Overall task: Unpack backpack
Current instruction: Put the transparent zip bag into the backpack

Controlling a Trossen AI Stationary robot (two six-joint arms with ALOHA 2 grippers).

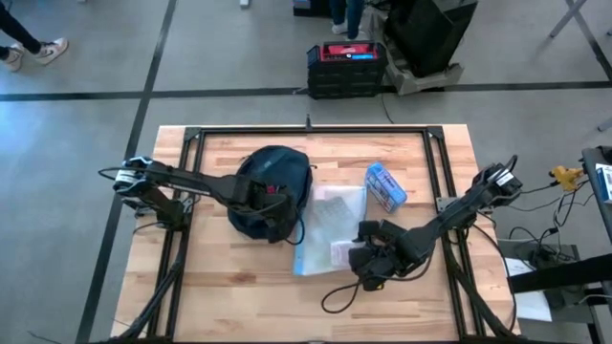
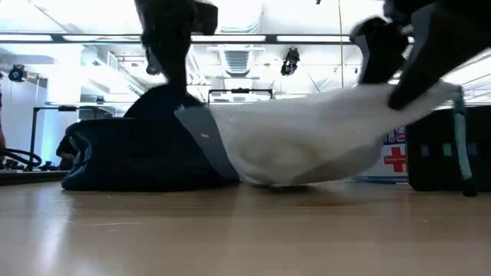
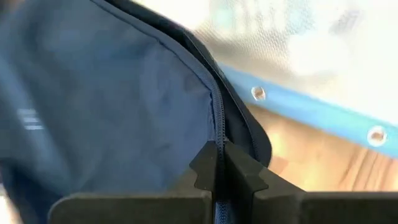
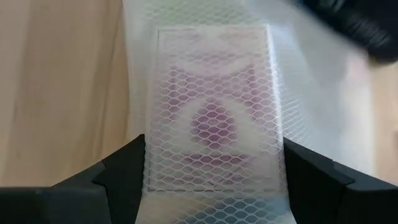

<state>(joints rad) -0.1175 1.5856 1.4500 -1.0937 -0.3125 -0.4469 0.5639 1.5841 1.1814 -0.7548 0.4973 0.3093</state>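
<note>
Here, the backpack (image 1: 272, 191) lies left of centre on the table (image 1: 220, 287). Left gripper (image 3: 219, 163) clenched on the backpack's zipper seam at its right edge. Right gripper (image 4: 214, 180) grasps the near end of a clear mesh pouch (image 1: 330, 229), lifted, just right of the backpack. Blue box (image 1: 385, 186) farther right.

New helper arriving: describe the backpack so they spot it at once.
On the wooden table, look left of centre, where the left pincer is pinched on it. The backpack is the dark navy, rounded fabric bundle, unlike the clear mesh zip bag beside it.
</note>
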